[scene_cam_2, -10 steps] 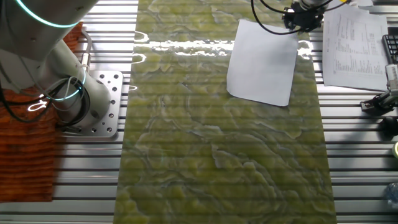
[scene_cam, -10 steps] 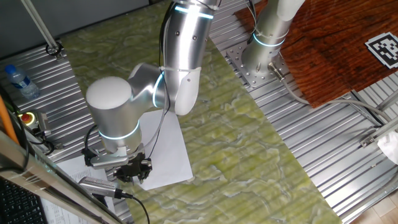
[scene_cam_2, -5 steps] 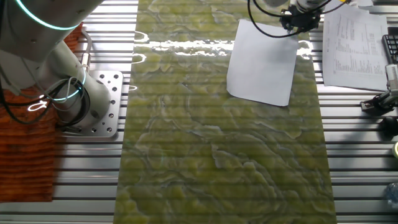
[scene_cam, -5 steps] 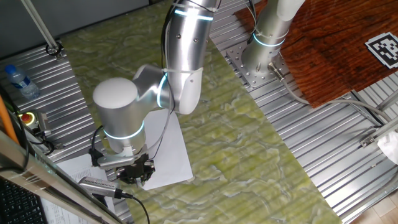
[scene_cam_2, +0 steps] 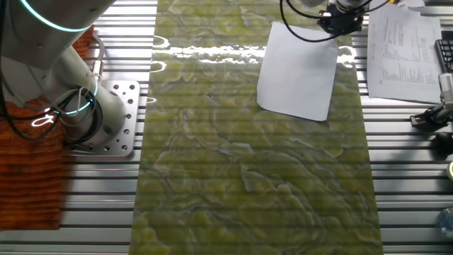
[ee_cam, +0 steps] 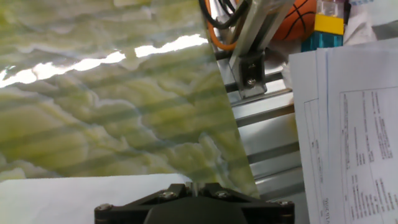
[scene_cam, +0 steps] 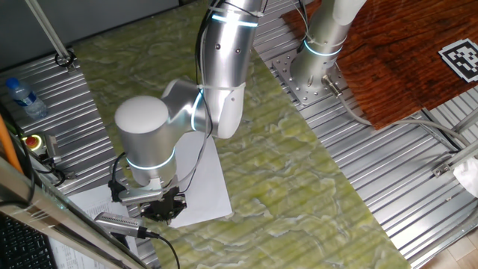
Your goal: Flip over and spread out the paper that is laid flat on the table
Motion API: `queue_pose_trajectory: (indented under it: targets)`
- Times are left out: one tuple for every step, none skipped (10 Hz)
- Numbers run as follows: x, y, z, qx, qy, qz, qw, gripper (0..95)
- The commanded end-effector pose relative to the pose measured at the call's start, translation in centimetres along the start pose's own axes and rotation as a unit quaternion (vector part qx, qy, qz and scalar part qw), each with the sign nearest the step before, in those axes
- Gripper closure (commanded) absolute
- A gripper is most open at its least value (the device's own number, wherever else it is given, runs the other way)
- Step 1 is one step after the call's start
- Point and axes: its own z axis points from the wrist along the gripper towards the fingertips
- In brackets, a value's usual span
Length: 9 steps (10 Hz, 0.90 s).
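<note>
A Flexiv arm bends low over the green-yellow marbled table, its gripper set down at a corner of the plain white paper, the corner nearest the stack of printed sheets that lies on the ribbed metal beside the table. The paper lies flat on the table covering, wholly on the marbled surface, with its long axis running away from the gripper toward the middle of the table, so almost the whole sheet stretches out on the far side of the fingers from the printed sheets. From the hand view the gripper's dark body fills the bottom edge and the white paper reaches right up to it, but the fingertips themselves are hidden; whether the fingers are apart or pinched on the paper's edge cannot be told from any of the three views. Judging by this, the flip has yet to begin: the sheet shows no lifted corner, and any turn-over would likely carry the held corner along the sheet's length, away from the printed sheets.
</note>
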Motion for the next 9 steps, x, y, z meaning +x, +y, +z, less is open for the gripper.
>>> queue_pose_trajectory:
  targets:
    - [-0.1, -0.1, -0.7, 0.001, 0.02, -0.002, 0.9998, 95.0]
    - [-0.4, -0.2, -1.3, 0.004, 0.034, 0.001, 0.9994, 95.0]
    - [-0.5, -0.2, -1.7, 0.005, 0.039, 0.003, 0.9992, 95.0]
    - [-0.3, -0.1, -2.0, 0.005, 0.039, 0.005, 0.9992, 95.0]
    - [0.0, 0.1, -2.1, 0.005, 0.041, 0.007, 0.9991, 95.0]
    - [0.6, 0.4, -2.3, 0.006, 0.044, 0.007, 0.999, 95.0]
    - [1.1, 0.8, -2.4, 0.006, 0.043, 0.007, 0.999, 95.0]
    - [1.5, 1.1, -2.4, 0.006, 0.043, 0.008, 0.999, 95.0]
    - [1.7, 1.2, -2.6, 0.006, 0.044, 0.009, 0.999, 95.0]
